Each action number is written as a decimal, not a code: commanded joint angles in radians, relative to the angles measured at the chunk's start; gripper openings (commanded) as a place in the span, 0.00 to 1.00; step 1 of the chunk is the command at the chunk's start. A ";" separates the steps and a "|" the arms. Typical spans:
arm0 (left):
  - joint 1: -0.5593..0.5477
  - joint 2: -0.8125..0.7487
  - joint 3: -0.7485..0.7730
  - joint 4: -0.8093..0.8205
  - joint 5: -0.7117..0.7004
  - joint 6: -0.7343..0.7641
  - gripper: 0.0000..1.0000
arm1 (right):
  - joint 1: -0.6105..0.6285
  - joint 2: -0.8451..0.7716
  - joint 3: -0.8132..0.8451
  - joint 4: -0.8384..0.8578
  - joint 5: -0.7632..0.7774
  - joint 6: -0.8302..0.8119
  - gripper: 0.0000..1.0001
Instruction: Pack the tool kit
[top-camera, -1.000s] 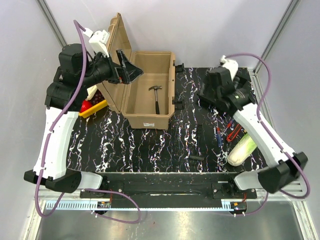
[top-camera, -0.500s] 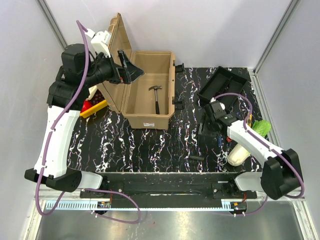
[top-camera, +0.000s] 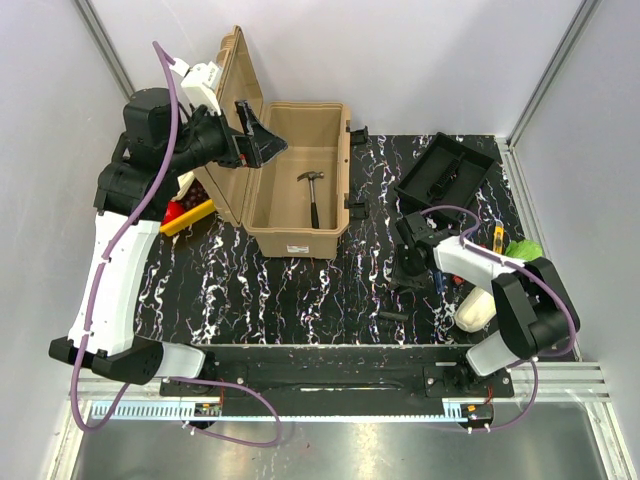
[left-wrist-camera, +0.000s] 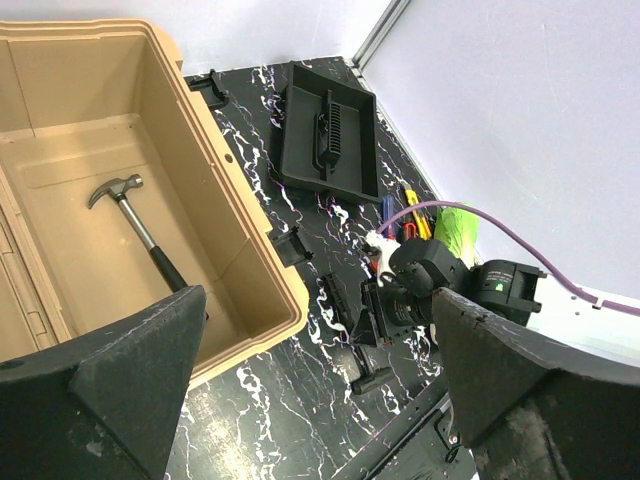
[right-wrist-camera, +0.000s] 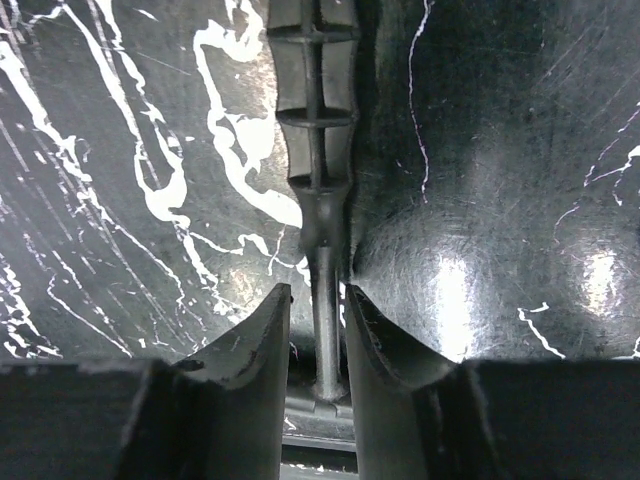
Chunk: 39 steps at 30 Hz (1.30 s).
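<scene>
Toolbox (top-camera: 285, 215) open. Right of it, right gripper (right-wrist-camera: 317, 330) jaws flank ribbed-handled tool (right-wrist-camera: 312, 150) shaft, pinch uncertain; left gripper (left-wrist-camera: 320, 295) jaws spread. Close squarely before lifting.

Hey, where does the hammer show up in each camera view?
Top external: the hammer lies inside the open tan toolbox, upper middle.
Left wrist: the hammer is at the left, on the toolbox floor.
Right wrist: not in it.
Shared landmark: the black tray, right of the toolbox in both.

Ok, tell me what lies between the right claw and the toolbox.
Nothing but bare marbled tabletop between right claw and toolbox, clearest in the top view.
</scene>
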 joint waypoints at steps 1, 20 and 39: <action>-0.006 -0.029 -0.007 0.044 -0.018 -0.001 0.99 | 0.001 0.026 -0.005 0.019 0.004 0.033 0.33; -0.006 -0.045 -0.011 0.044 -0.034 0.010 0.99 | 0.096 0.020 0.102 -0.085 0.266 0.084 0.00; -0.006 -0.063 0.009 0.032 -0.035 0.010 0.99 | 0.110 -0.114 0.640 0.117 0.300 -0.113 0.00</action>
